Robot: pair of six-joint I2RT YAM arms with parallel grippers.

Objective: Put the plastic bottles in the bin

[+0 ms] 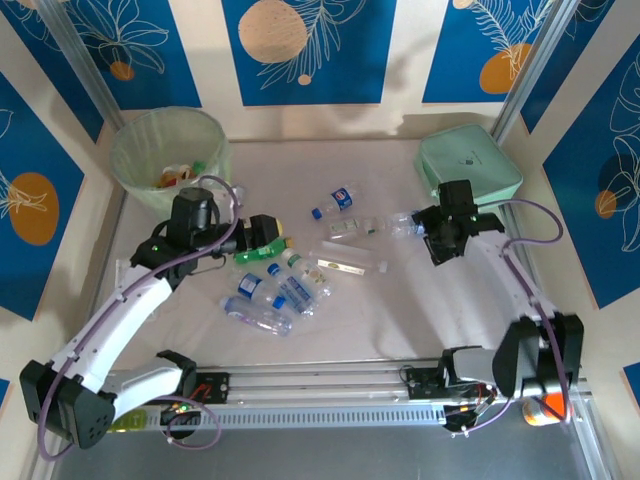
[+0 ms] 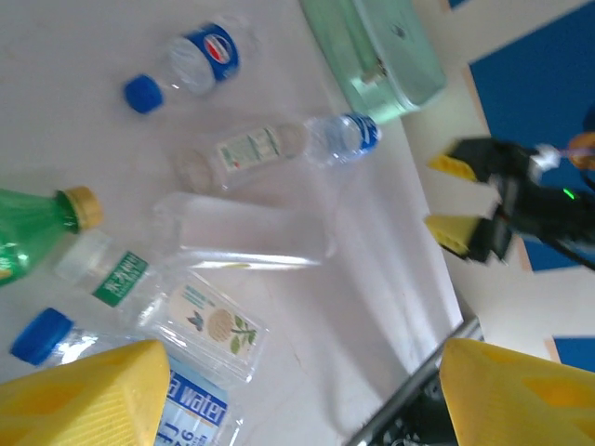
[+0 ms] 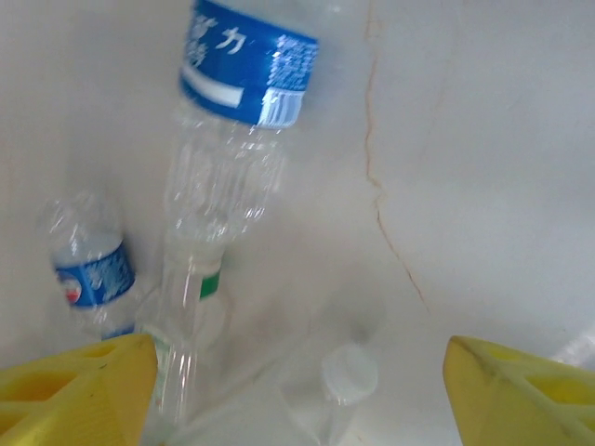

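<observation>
Several plastic bottles lie mid-table: a blue-capped one point(image 1: 335, 198), a clear blue-labelled one point(image 1: 402, 224), a long clear one point(image 1: 350, 262) and a cluster point(image 1: 270, 300) near the front. The bin point(image 1: 165, 150) stands at the back left with some items inside. My left gripper point(image 1: 272, 238) hovers open beside a green bottle point(image 2: 28, 232), which lies outside its yellow fingers point(image 2: 84, 395); nothing is between them. My right gripper point(image 1: 430, 237) is open just right of the blue-labelled bottle point(image 3: 242, 93), with a white-capped clear bottle point(image 3: 349, 376) below its gap.
A flat mint-green case point(image 1: 470, 165) lies at the back right. An orange-capped bottle point(image 1: 545, 408) sits beside the right arm's base. Blue patterned walls close in the table on three sides, and a metal rail point(image 1: 330, 378) runs along the near edge.
</observation>
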